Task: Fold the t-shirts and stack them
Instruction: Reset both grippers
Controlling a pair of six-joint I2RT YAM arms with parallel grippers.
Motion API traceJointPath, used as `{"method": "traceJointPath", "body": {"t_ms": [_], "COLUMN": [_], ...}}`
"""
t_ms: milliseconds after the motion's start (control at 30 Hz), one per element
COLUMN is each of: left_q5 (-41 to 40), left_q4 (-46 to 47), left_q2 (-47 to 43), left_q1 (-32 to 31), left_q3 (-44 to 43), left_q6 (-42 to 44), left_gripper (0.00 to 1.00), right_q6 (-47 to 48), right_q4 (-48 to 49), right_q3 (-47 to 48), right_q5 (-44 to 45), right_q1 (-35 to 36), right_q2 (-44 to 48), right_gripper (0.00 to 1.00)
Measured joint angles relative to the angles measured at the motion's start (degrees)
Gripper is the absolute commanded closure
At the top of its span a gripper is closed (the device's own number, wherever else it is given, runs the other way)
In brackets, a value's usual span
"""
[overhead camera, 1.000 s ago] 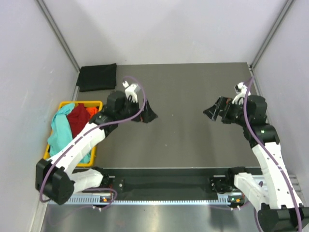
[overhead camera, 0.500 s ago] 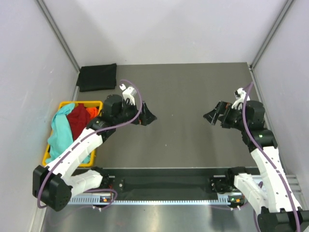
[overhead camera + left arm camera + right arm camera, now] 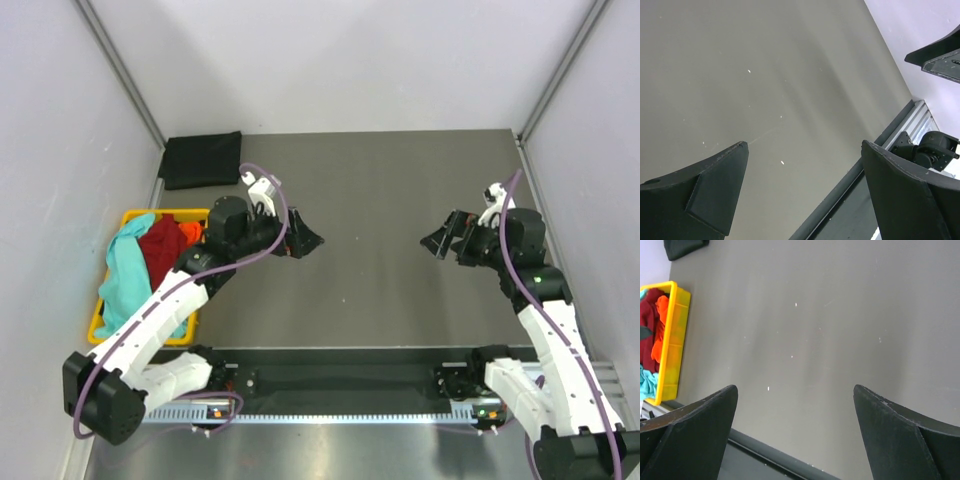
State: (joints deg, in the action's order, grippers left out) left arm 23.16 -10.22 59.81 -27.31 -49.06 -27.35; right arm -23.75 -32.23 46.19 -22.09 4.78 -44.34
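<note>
T-shirts, four pieces, to be folded and stacked. One is on the worktop and three are in a container. Positions are read from the overhead view.

1. Worktop: grey and bare through the middle.
2. Basket: yellow plastic, at the worktop's 9 o'clock edge, with its long axis running 12 to 6. It holds items 4 to 6 in a loose heap.
3. Black t-shirt: lies as a flat rectangle in the 11 o'clock corner, well apart from the basket's contents. Its long axis runs 9 to 3.
4. Teal t-shirt: crumpled, spilling over the basket's rim on the 9 o'clock side.
5. Red t-shirt: bunched in the middle of the basket.
6. Orange t-shirt: only a small patch shows, beside the red one toward 3 o'clock.
7. Left end effector: fingers wide apart and holding nothing, above bare worktop. The heap in the basket lies at its 9 o'clock and the black t-shirt at its 10 o'clock. This arm is judged much the nearer to both.
8. Right end effector: fingers wide apart and holding nothing, well apart from every shirt.
</note>
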Motion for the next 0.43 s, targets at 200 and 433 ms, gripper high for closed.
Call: {"method": "traceJointPath", "body": {"t_ms": [200,433], "left_q5": [0.0,-0.2], "left_q4": [0.0,-0.1], "left_q2": [-0.2,-1.2], "left_q1": [0.0,0.0], "left_q3": [0.0,0.0], "left_q6": [0.0,0.0], "left_gripper": [0.01,0.01], "right_q6": [0.0,0.0], "right_q4": [0.0,0.1], "right_q3": [-0.2,-0.5], "right_q5": [0.0,0.0], "right_q1": [0.0,0.0], "right_q2": [0.0,0.0], "right_gripper": [0.00,0.00]}}
